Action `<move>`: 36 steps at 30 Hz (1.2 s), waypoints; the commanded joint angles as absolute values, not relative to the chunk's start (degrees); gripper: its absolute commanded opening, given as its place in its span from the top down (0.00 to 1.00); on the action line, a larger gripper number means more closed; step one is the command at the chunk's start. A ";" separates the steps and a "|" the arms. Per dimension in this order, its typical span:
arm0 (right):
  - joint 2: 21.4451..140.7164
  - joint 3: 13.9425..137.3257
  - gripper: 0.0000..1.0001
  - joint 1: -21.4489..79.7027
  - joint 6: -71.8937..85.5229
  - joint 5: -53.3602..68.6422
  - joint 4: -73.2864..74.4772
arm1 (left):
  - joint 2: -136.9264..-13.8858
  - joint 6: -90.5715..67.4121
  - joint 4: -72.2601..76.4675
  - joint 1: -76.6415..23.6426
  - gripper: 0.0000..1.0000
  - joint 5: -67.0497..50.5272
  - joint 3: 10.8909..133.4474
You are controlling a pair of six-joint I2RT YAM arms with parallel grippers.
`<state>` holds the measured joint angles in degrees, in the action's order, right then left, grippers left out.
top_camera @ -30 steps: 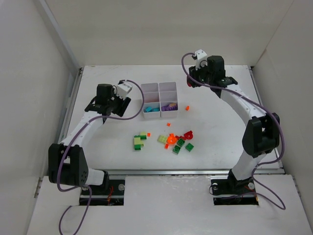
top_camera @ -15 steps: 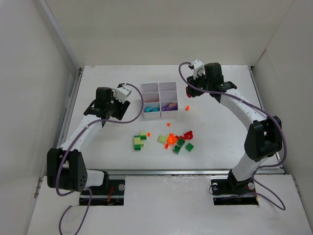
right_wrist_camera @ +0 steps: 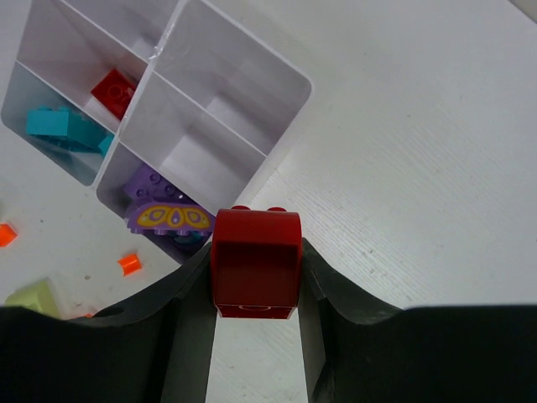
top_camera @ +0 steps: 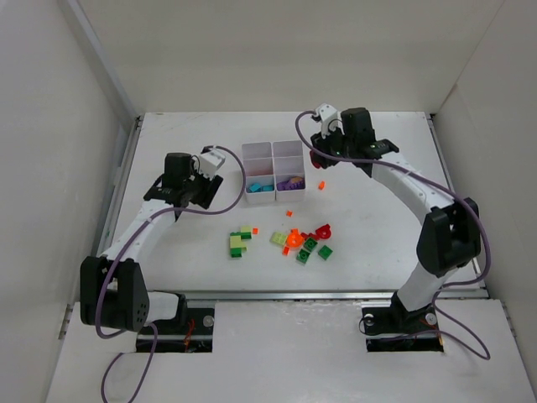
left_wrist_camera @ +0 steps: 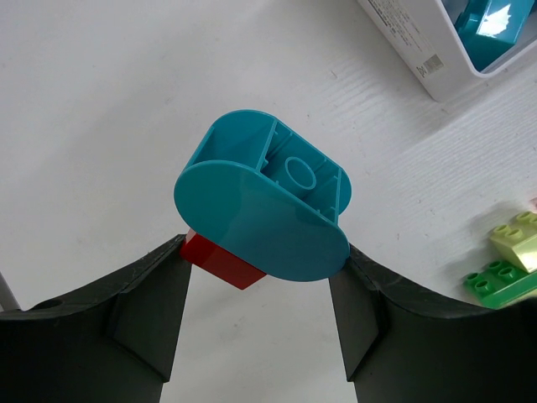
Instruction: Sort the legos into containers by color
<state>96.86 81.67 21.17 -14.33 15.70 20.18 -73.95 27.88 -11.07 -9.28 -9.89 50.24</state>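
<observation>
Clamping teal brick [left_wrist_camera: 264, 201], left claw [left_wrist_camera: 262, 256], visible only from wrist

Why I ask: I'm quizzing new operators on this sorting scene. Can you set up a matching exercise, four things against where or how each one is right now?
Things:
1. left claw
2. right claw
3. purple butterfly piece
4. green bricks

States or places:
A. in a compartment of the white box
B. shut on a teal brick
C. loose on the table
D. shut on a red brick

Pairs: 1-B, 2-D, 3-A, 4-C
</observation>
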 commanded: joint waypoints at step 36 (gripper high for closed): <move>119.71 102.22 0.89 36.74 -42.63 27.16 8.79 | -69.96 22.68 -5.98 -8.79 1.00 -8.61 45.26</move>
<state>119.57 99.72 36.05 -41.28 27.40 11.84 -71.81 23.53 -7.90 -9.23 -8.36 45.45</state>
